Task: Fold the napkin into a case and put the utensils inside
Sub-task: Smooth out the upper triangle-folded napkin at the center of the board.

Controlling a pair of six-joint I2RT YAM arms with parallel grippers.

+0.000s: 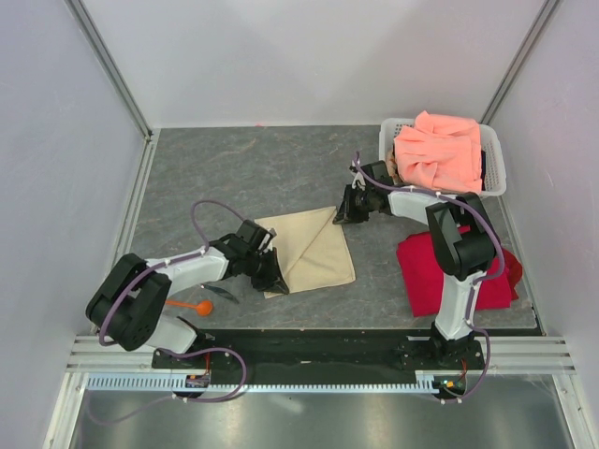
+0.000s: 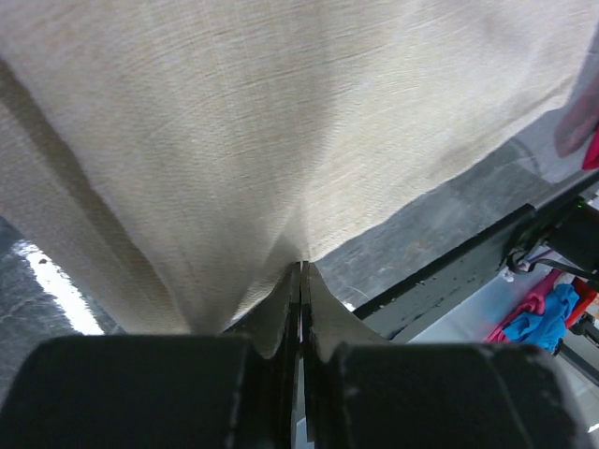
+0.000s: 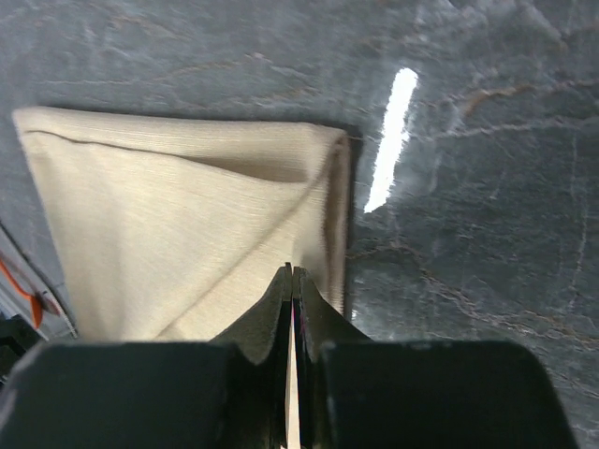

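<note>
1. Lying folded mid-bench (image 1: 234, 178): the napkin (image 1: 314, 248).
2. Left tool (image 1: 278, 280), fingers together, clamps the napkin's near corner.
3. Right tool (image 1: 340, 215), likewise closed, pinches its far corner.

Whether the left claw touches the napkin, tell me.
Touching. Left wrist view: the left claw is shut on the napkin, with cloth puckering into its closed tips.

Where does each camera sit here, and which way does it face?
Top external: above and behind, looking down at the table; both arms and bases show.
Left wrist: on the left arm, looking along the left gripper, shut on the napkin.
Right wrist: on the right arm, looking down past the right gripper, pinching a napkin corner.
Shared: all show the napkin.
</note>
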